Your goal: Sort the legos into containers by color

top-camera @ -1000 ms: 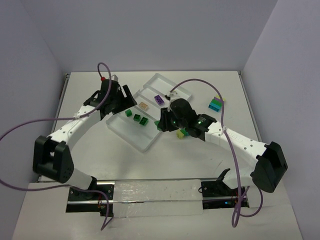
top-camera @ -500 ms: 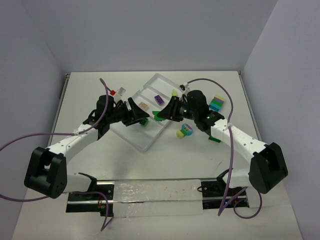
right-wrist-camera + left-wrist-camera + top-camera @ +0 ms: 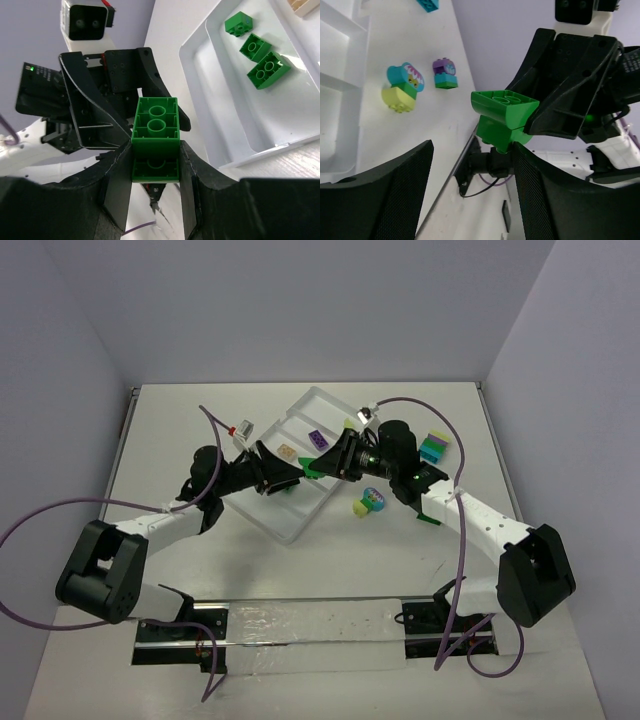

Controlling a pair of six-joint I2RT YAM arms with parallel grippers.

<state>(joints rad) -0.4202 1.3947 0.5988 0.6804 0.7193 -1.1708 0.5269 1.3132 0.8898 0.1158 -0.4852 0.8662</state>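
Note:
My right gripper (image 3: pixel 155 152) is shut on a green lego clump (image 3: pixel 155 127) of two stacked bricks, held in the air above the containers, a white tray (image 3: pixel 287 528). In the top view the clump (image 3: pixel 314 466) hangs between both grippers. My left gripper (image 3: pixel 470 150) faces it with its jaws open, and one finger (image 3: pixel 540 200) is right beside the clump's lower brick (image 3: pixel 501 134). Three green legos (image 3: pixel 252 47) lie in one tray compartment. A purple lego (image 3: pixel 318 439) and a peach lego (image 3: pixel 288 451) lie in other compartments.
A yellow-green, green and teal clump (image 3: pixel 402 90) and a purple-topped clump (image 3: pixel 445 74) stand on the table right of the tray. A teal and yellow-green stack (image 3: pixel 432 448) sits farther back right. A small green piece (image 3: pixel 430 518) shows by the right arm.
The right gripper lifted the green clump a little higher over the tray. The left gripper swung towards it and its jaws have narrowed.

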